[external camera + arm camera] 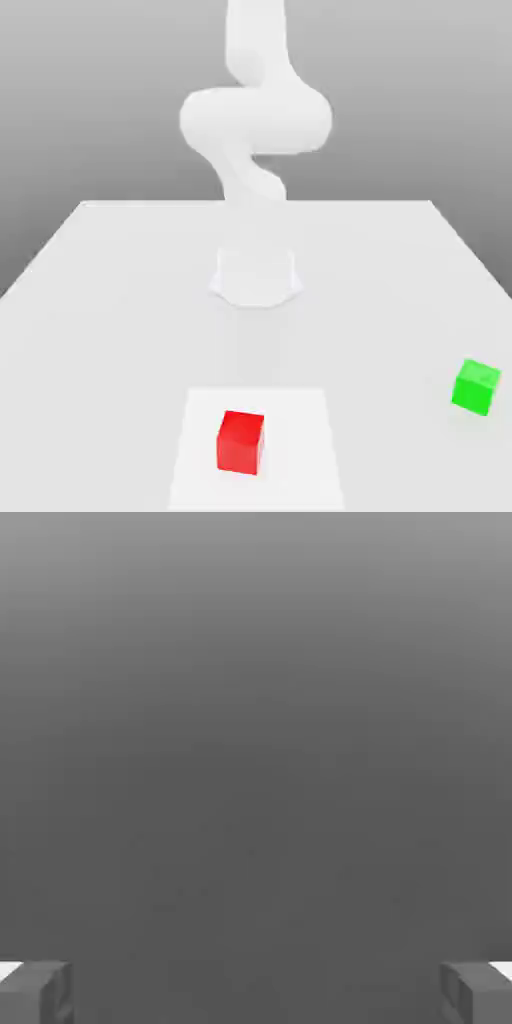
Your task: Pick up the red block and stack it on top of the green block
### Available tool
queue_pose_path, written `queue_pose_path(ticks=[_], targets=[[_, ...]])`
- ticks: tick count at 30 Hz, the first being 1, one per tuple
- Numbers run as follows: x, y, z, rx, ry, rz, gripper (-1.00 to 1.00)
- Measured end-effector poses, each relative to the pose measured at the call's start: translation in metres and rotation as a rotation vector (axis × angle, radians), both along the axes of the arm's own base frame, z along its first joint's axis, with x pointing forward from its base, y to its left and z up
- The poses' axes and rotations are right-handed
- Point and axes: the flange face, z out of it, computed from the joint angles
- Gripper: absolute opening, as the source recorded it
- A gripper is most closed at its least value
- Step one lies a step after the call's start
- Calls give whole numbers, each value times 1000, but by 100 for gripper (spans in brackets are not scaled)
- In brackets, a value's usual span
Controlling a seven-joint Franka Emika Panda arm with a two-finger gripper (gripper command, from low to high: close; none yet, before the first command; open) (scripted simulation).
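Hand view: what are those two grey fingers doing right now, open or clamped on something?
Gripper: open, fingers set wide apart with nothing between them. The red block sits untouched on the table.

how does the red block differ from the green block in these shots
The red block is red; the green block is green. The red block sits on a paler square patch near the exterior view's lower middle; the green block sits on the plain table toward that view's right edge. Both are cubes resting flat on the table, apart, with nothing touching either.
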Motion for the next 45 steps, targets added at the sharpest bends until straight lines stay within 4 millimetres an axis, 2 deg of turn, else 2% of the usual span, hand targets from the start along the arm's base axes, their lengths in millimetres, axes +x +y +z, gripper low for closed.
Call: queue_pose_path(ticks=[5,8,11,16,21,27,28,35,40,42,45], targets=[[54,-4,-102,11,167,-34,0],[73,-7,-166,18,263,-54,0],[83,-10,-230,27,360,-74,0],[80,-15,-336,42,520,-107,0],[53,-18,-435,60,681,-140,0],[45,-17,-510,64,716,-147,0],[45,-17,-517,64,716,-147,-100],[45,-17,-517,64,716,-147,-100],[45,-17,-468,64,716,-147,-100],[45,0,-457,66,717,-146,-100],[45,45,-451,68,720,-139,-100]])
